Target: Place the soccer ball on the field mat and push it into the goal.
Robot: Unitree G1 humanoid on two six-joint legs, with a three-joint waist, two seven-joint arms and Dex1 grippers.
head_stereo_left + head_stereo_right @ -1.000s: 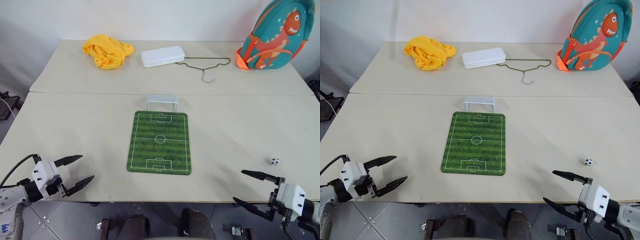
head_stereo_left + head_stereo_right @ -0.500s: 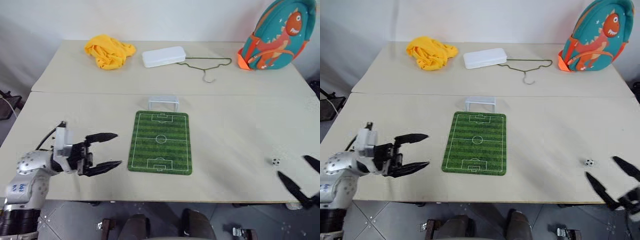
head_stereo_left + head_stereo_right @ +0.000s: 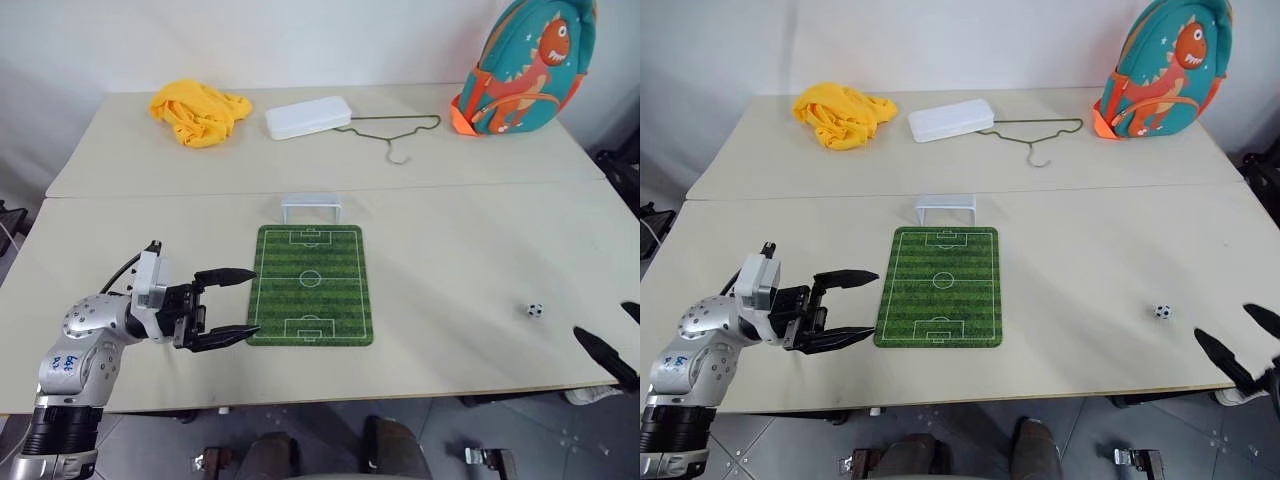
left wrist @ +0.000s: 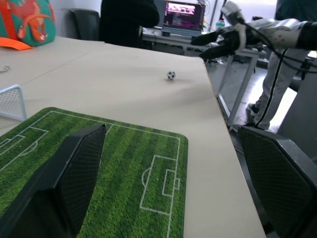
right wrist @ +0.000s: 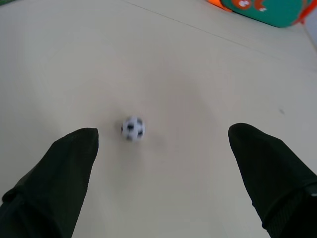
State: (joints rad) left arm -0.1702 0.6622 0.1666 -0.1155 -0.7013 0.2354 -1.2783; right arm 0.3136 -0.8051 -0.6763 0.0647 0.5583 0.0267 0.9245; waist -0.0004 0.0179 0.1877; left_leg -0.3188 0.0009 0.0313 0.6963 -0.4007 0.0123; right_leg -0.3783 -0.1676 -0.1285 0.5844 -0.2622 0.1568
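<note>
The tiny black-and-white soccer ball (image 3: pixel 535 310) lies on the bare table, far right of the field mat (image 3: pixel 310 285). The green mat lies flat at the table's middle, and the small white goal (image 3: pixel 311 208) stands at its far end. My left gripper (image 3: pixel 255 301) is open, level, and pointing right, with its tips at the mat's near-left corner. My right gripper (image 3: pixel 1222 320) is open at the table's right front edge, just right of the ball. In the right wrist view the ball (image 5: pixel 132 128) lies a short way ahead of the spread fingers (image 5: pixel 59 168), nearer one finger, untouched.
At the back of the table lie a yellow cloth (image 3: pixel 198 108), a white case (image 3: pixel 307 116), a wire hanger (image 3: pixel 395 135) and a teal dinosaur backpack (image 3: pixel 520 65). A seam (image 3: pixel 150 192) crosses the table behind the goal. A person (image 4: pixel 285 74) stands beyond the table's right edge.
My left gripper swung right and up from the table's front-left edge to the mat's corner. My right gripper moved right, to just right of the ball. The ball has not moved.
</note>
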